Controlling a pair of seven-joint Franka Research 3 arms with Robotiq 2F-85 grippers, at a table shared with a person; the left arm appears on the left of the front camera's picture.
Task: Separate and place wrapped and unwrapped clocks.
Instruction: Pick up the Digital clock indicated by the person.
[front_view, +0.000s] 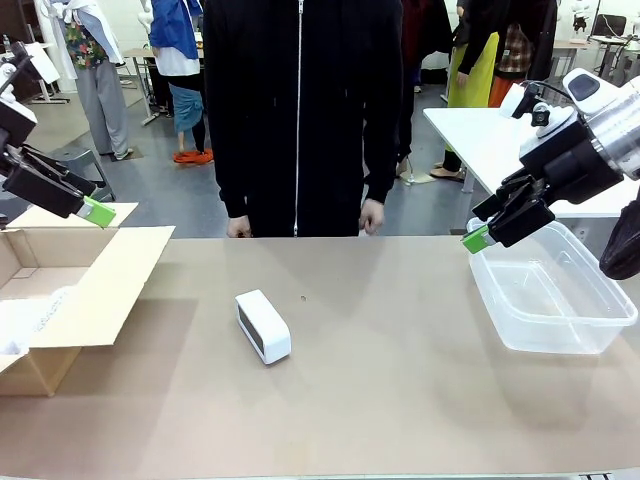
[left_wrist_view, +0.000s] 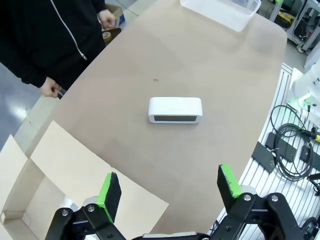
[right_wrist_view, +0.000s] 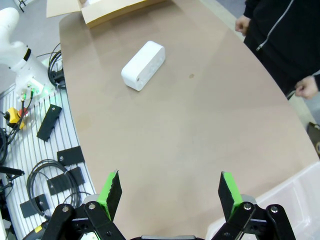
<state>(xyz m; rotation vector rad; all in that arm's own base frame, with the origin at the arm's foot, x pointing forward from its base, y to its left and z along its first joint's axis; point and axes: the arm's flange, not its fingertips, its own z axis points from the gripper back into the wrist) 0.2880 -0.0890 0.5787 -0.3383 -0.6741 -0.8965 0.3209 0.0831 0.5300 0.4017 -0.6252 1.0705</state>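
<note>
The unwrapped clock (front_view: 263, 327), a smooth white block with a dark face, lies alone on the brown table left of centre. It also appears in the left wrist view (left_wrist_view: 175, 110) and in the right wrist view (right_wrist_view: 143, 65). Something white and bumpy, apparently a wrapped bundle (front_view: 30, 318), rests inside the cardboard box (front_view: 95, 285) at the left. My left gripper (front_view: 95, 212) (left_wrist_view: 170, 187) hovers open above that box, holding nothing. Above the near corner of the clear plastic bin (front_view: 560, 335), my right gripper (front_view: 478, 236) (right_wrist_view: 170, 187) is also open and holds nothing.
A person in a black zipped jacket stands at the far edge, hands (front_view: 372, 215) hanging at the table's rim. The box (left_wrist_view: 55, 165) has its flaps spread open. The bin (left_wrist_view: 220, 11) (right_wrist_view: 300, 200) sits at the table's right end. Cables lie off the table's near side.
</note>
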